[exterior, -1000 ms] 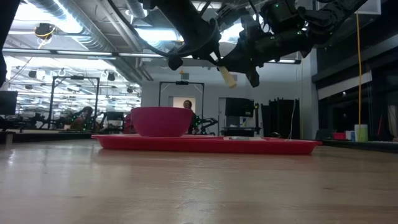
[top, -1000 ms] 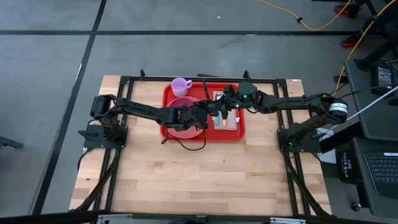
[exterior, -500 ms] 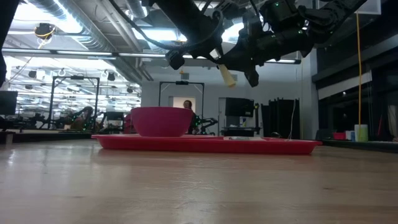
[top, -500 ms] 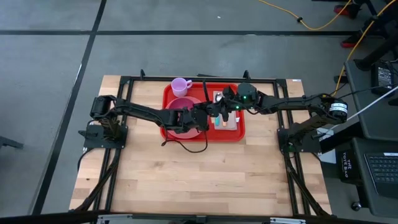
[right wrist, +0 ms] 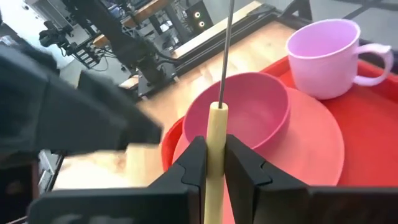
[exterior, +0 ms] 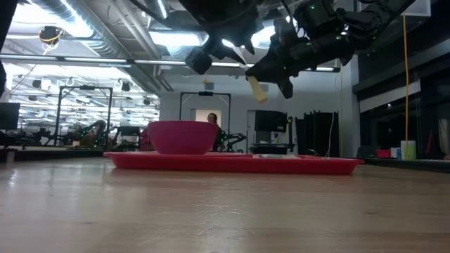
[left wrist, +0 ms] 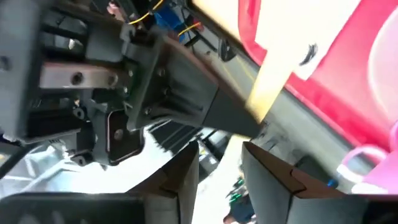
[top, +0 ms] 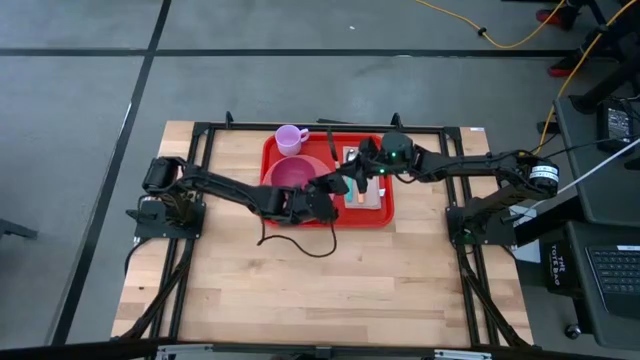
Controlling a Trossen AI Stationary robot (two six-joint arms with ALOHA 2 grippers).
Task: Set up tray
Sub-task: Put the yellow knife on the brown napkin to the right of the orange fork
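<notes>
The red tray [top: 330, 212] sits at the far middle of the wooden table [top: 320, 290], and it is already well stocked: a pink bowl [right wrist: 244, 111] on a pink plate [right wrist: 311, 149], a pale purple mug [top: 291, 138] at its far corner, and a napkin [top: 366, 193] with small items along its right side. Above the tray hangs the right gripper [right wrist: 216, 163], fingers pressed tight on the pale wooden handle of a utensil [exterior: 257, 88]; a thin metal shaft runs up from the handle, though its working end is out of sight. The left gripper [top: 320, 203] hovers over the tray's near edge, just beside the handle, with its fingers [left wrist: 186, 180] parted and nothing between them. By the look of it, this is a handover of cutlery, with the right arm now the only one carrying it. What comes next likely calls for the left arm to clear the space, then a careful lowering of the utensil flat onto the napkin, without clipping the bowl.
</notes>
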